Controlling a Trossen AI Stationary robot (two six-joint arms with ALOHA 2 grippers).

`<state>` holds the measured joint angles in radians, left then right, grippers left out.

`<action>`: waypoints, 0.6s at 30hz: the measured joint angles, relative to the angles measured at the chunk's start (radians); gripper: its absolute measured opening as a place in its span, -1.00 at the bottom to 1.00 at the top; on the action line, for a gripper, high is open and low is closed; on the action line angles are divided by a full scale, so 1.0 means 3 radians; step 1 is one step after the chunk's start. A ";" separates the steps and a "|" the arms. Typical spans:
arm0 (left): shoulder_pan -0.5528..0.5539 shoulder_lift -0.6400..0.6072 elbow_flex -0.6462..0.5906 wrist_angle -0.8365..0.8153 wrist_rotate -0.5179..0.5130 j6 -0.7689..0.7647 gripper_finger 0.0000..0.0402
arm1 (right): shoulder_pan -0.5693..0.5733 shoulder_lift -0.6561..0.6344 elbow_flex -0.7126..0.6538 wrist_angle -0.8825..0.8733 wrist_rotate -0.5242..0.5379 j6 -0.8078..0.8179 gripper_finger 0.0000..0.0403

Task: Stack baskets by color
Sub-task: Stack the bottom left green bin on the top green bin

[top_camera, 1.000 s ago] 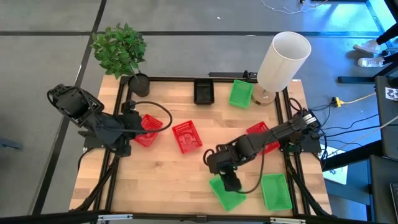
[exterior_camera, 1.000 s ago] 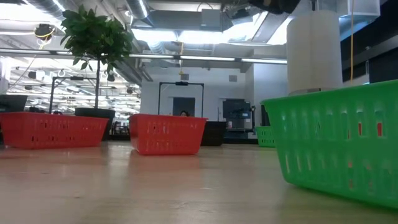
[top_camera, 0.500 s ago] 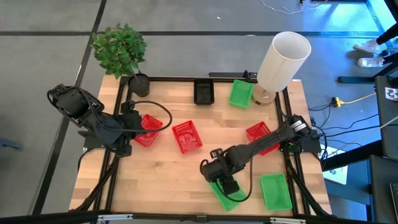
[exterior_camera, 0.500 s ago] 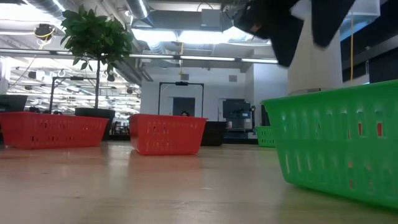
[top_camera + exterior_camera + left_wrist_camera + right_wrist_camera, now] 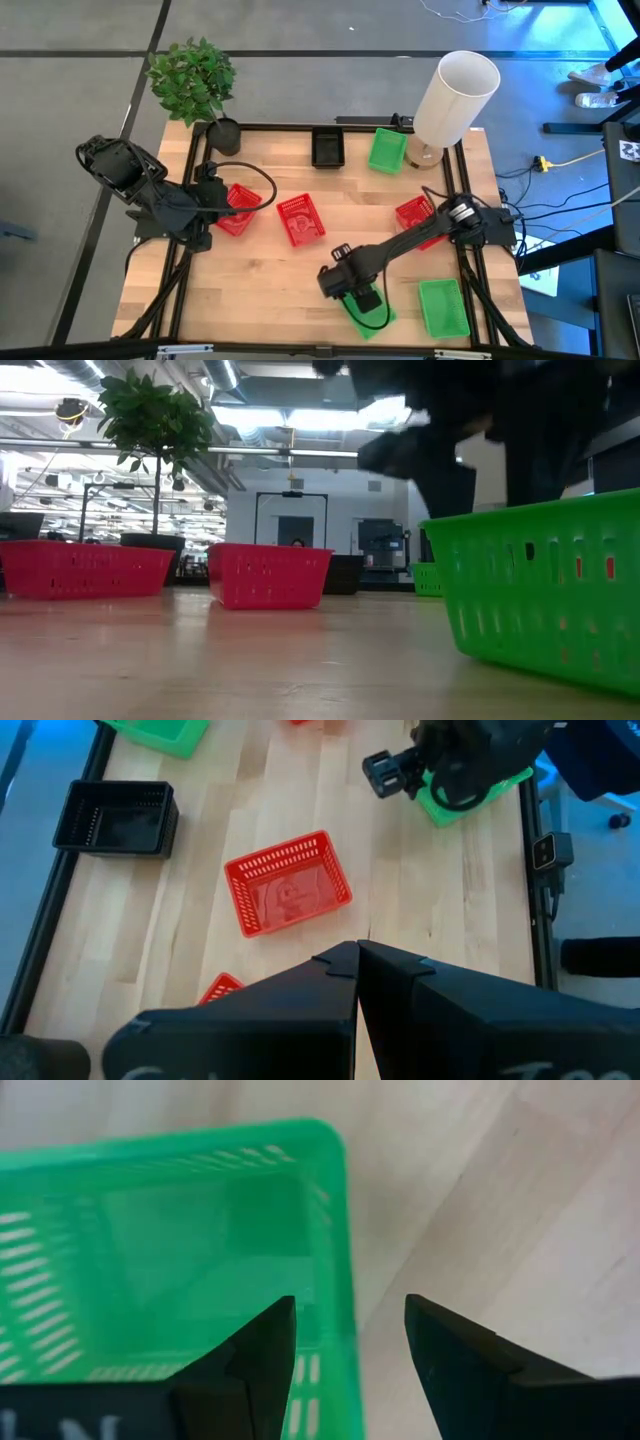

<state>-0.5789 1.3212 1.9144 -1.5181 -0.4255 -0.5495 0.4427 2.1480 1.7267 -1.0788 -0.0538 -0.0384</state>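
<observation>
Rim of the green basket (image 5: 335,1230) runs straight between my right claw's (image 5: 345,1370) part-open fingers, one inside, one outside; my left claw (image 5: 357,965) waits shut, well apart.

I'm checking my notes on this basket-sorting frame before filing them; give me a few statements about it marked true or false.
1. The right gripper is open, its fingers straddling a wall of a green basket. True.
2. The left gripper holds a red basket. False: it is shut on nothing, above the table.
3. The black basket sits at the table's far edge beside another green basket. True.
4. The three red baskets are stacked together. False: they lie apart on the table, one of them near the middle.
5. The white cylinder lies flat on the table. False: it stands at the far right corner.
</observation>
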 joint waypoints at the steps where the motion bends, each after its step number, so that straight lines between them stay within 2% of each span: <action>1: 0.0000 0.0000 0.0000 0.0000 0.0000 0.0000 -1.00 | 0.0000 0.0036 0.0000 0.0003 0.0056 0.0000 -0.07; 5: 0.0000 0.0000 0.0000 0.0000 0.0000 -0.0001 -1.00 | -0.0001 0.0196 0.0000 0.0159 0.0139 0.0010 -0.25; 10: 0.0000 0.0000 0.0000 0.0000 0.0000 -0.0004 -1.00 | -0.0025 0.0270 -0.0001 0.0246 0.0065 0.0202 -0.87; 14: 0.0000 0.0001 0.0000 0.0001 0.0000 -0.0003 -1.00 | -0.0096 0.0269 0.0037 0.0205 -0.0083 0.0524 -0.96; 18: 0.0001 0.0001 0.0000 -0.0001 0.0000 0.0001 -1.00 | -0.0187 0.0267 0.0286 -0.0077 -0.0045 0.0549 -0.99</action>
<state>-0.5786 1.3216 1.9144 -1.5183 -0.4255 -0.5493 0.3867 2.2280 1.8127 -1.1018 -0.0672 0.1264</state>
